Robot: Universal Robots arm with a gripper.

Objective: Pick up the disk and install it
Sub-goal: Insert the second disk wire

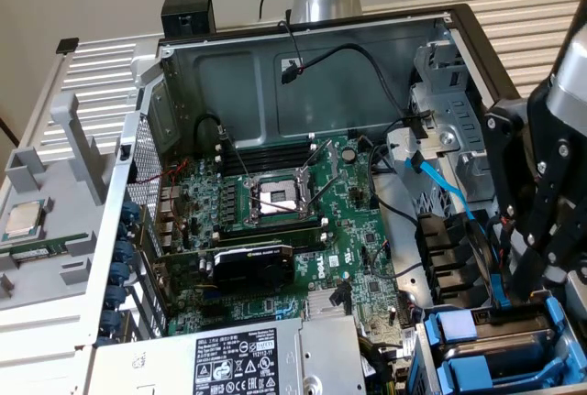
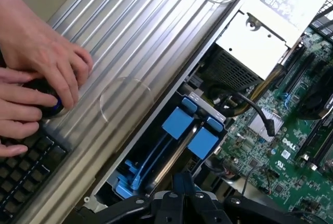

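Disk point(image 2: 179, 143) (blue-framed) under closed gripper point(image 2: 183, 195)

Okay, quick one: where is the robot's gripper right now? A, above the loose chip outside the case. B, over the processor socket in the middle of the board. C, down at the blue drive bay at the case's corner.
C: the gripper hangs right over the blue drive bay, far from the socket and the loose chip.
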